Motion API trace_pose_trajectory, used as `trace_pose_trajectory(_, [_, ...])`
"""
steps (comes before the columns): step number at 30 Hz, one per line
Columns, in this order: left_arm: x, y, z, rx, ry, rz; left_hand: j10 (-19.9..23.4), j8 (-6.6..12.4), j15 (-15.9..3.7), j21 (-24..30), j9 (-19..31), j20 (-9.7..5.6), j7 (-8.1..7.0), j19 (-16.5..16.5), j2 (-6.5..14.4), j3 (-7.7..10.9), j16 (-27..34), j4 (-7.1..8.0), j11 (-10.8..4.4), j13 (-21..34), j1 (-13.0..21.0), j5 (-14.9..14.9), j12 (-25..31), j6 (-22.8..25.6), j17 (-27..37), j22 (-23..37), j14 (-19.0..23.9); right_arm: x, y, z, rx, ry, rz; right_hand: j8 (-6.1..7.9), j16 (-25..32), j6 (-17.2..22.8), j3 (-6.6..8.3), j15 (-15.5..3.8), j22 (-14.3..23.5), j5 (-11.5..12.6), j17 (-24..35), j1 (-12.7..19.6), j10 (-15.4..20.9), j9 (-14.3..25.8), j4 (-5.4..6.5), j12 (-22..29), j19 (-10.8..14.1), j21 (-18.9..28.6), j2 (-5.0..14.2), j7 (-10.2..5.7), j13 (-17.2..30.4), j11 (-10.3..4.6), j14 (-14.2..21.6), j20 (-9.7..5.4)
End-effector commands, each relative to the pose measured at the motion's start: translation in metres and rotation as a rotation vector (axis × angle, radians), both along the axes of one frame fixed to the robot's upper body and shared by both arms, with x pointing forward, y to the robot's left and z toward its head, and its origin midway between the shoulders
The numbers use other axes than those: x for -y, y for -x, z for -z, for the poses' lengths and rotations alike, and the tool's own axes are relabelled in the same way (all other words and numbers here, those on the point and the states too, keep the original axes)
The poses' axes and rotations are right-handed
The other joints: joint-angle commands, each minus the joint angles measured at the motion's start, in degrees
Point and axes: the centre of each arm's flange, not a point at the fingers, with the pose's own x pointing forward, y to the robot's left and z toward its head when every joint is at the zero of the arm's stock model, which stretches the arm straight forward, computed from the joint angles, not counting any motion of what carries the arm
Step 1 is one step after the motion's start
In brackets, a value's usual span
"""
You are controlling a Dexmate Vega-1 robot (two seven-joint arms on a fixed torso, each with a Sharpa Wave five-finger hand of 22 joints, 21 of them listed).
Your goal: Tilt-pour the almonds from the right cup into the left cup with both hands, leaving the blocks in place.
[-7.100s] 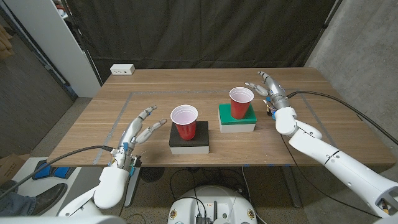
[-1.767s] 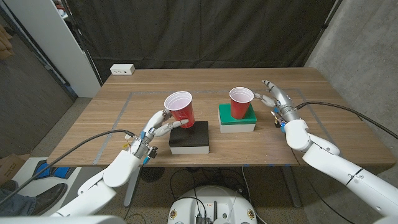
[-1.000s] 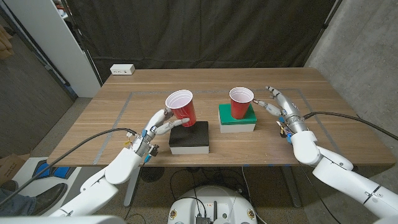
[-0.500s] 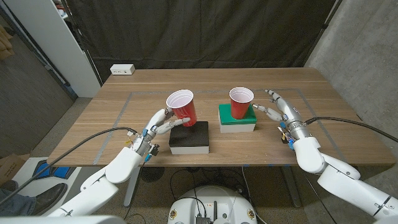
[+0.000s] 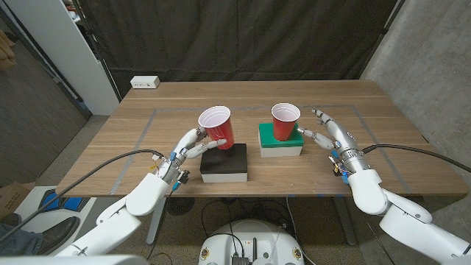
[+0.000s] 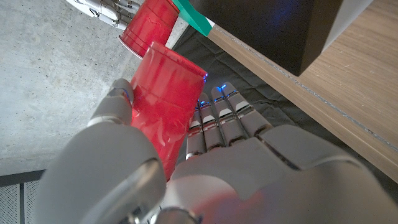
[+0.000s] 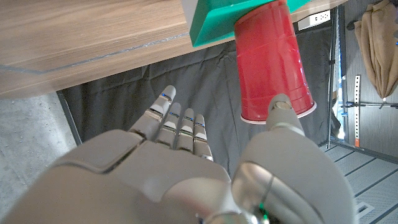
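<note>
Two red plastic cups; right red plastic cup (image 5: 285, 121) upright on green-topped white block (image 5: 280, 140), just beside right hand (image 5: 329, 133), whose fingers are spread, holding nothing; left red plastic cup (image 5: 218, 128) gripped in left hand (image 5: 184, 150), lifted and tilted above black-topped white block (image 5: 225, 162); two blocks on wooden table (image 5: 383, 147); no readable writing; white power strip (image 5: 145, 82) at far edge.

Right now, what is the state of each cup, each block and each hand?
left cup: lifted off its block, tilted, gripped by the left hand.
right cup: upright on the green block, not held.
black block: on the table, nothing on it.
green block: on the table, carries the right cup.
left hand: grips the left cup.
right hand: open beside the right cup.
</note>
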Motion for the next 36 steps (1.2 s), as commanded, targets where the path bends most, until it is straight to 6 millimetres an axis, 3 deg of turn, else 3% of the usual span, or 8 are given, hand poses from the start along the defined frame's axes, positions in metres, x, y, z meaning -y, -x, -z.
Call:
trace_pose_trajectory(1, [0.002, 0.0, 0.001, -0.002, 0.002, -0.004, -0.4, -0.13, -2.86, -0.2, 0.2, -3.59, -0.22, -0.3, 0.7, -0.19, -0.1, 0.07, -0.03, 0.2, 0.2, 0.2, -0.2, -0.3, 0.1, 0.2, -0.3, -0.005, 0.002, 0.006, -0.011, 0.011, -0.025, -0.21, 0.0, -0.3, -0.1, 0.17, 0.1, 0.1, -0.1, 0.5, -0.4, 0.3, -0.03, 0.0, -0.1, -0.1, 0.39, -0.08, 0.1, -0.04, -0.2, 0.05])
trace_pose_trajectory(36, [-0.002, 0.006, 0.002, 0.005, 0.003, -0.045, -0.5, -0.24, -2.76, -0.3, 0.3, -3.31, -0.2, -0.3, 1.3, -0.79, -0.2, -0.01, -0.07, 0.3, 0.7, 0.4, -0.3, -0.4, 0.1, 0.3, -0.4, -0.038, -0.025, -0.006, 0.017, 0.031, -0.154, -0.35, -0.2, -1.4, -0.48, 0.52, 0.1, 0.3, -0.3, 0.9, -1.1, 0.3, -0.44, -0.1, -0.2, 0.0, -0.82, 0.39, 0.1, 0.33, -0.6, 0.21])
